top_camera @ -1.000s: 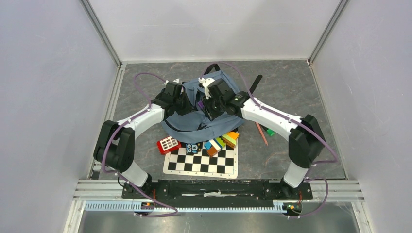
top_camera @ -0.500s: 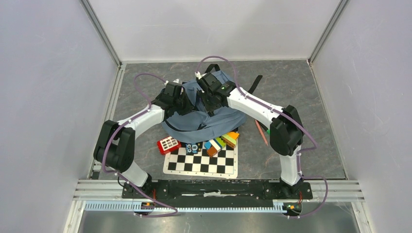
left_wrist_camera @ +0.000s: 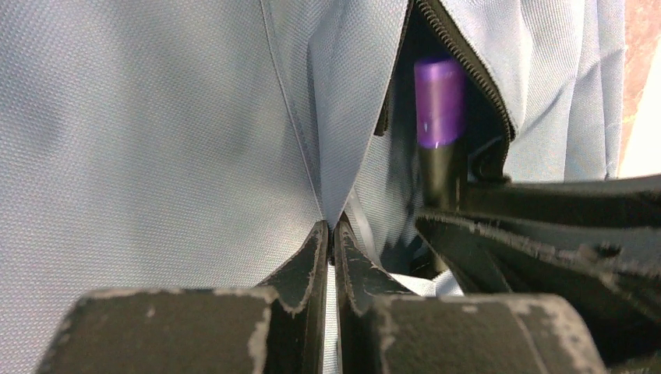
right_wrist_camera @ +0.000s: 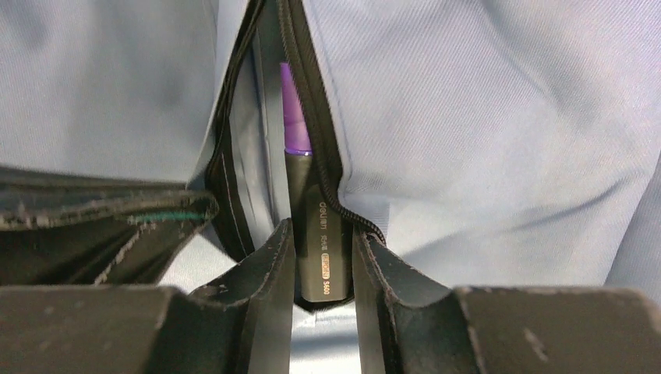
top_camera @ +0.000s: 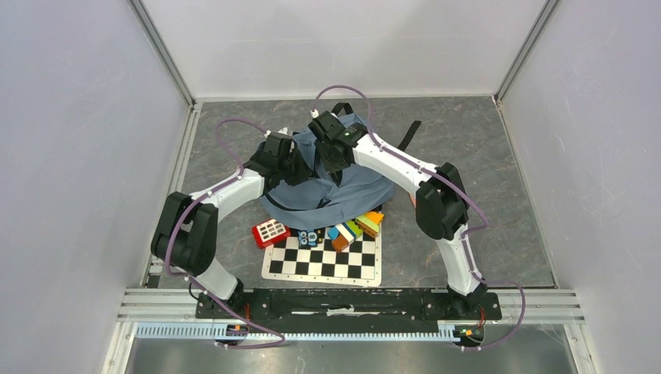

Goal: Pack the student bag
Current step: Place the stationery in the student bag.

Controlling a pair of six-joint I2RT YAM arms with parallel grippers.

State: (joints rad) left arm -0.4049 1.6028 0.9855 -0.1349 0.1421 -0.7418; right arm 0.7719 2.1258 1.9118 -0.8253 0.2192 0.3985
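Your left gripper (left_wrist_camera: 331, 234) pinches the bag's (top_camera: 347, 195) fabric beside the zipper to hold the opening wide, so your right gripper (right_wrist_camera: 321, 238), clamped on the marker (right_wrist_camera: 300, 167), can slide it in. The bag lies on the surface (top_camera: 483, 156) behind the chessboard (top_camera: 323, 261).

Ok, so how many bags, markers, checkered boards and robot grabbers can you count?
student bag: 1
marker with a purple cap: 1
chessboard: 1
grippers: 2 (left gripper, right gripper)
Total: 5
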